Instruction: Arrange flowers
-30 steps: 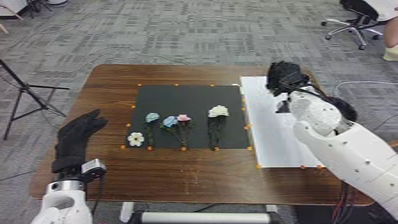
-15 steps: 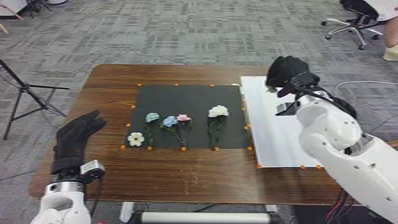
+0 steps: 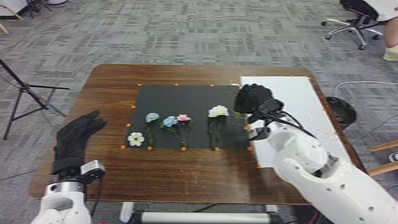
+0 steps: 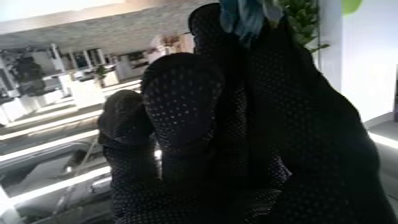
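Flowers (image 3: 218, 111): blue, pink, white; lie on the black rectangular sheet.
Right hand (image 3: 255, 98): black-gloved, over sheet's right edge; blue petals (image 4: 233, 16) alongside; closure, grip cannot be told.
Left hand (image 3: 78, 131): black-gloved, straight-fingered, empty; brown wooden table's (image 3: 191, 175) left edge.

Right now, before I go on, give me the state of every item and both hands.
Left hand: open, idle at the left
Right hand: over the mat's right edge; grip unclear
Stemless white flower: lying face up
Light blue flower: lying flat
Blue flower: lying, close beside the pink one
Pink flower: lying flat
Stemmed white flower: lying flat
Black mat: spread flat
White sheet: flat, partly covered by the right arm
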